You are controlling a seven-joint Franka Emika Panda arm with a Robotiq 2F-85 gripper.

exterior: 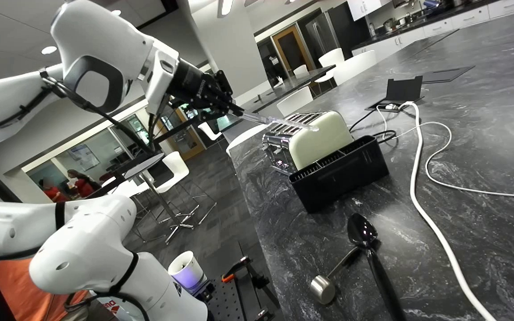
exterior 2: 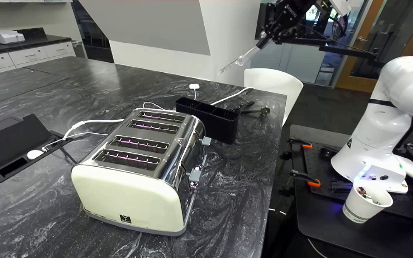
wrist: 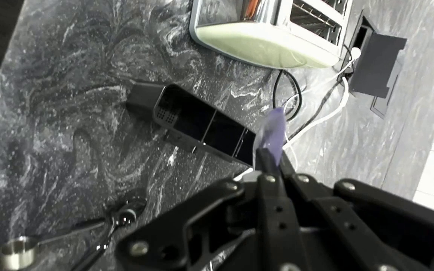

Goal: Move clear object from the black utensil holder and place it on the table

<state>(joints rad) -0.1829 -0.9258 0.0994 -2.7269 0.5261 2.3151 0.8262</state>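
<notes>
My gripper [exterior: 238, 111] is shut on a long clear object [exterior: 279, 121], held in the air, slanting down from the fingers. In an exterior view the gripper [exterior 2: 264, 40] and clear object [exterior 2: 240, 60] are well above the table's edge, apart from the holder. In the wrist view the clear object [wrist: 273, 131] looks blurred and purplish at the fingertips [wrist: 275, 163], overlapping one end of the holder. The black utensil holder [exterior: 341, 178] stands upright on the dark veined table [exterior: 484, 151]. It also shows in the other views [exterior 2: 221, 125] [wrist: 145, 98], with dividers inside.
A cream and chrome toaster [exterior: 324, 138] [exterior 2: 127, 195] stands beside the holder. A black spoon [exterior: 379, 272] and a metal measuring cup [exterior: 323, 289] lie on its other side. White cables [exterior: 422, 218] run across the table from a black flap box [exterior: 404, 89].
</notes>
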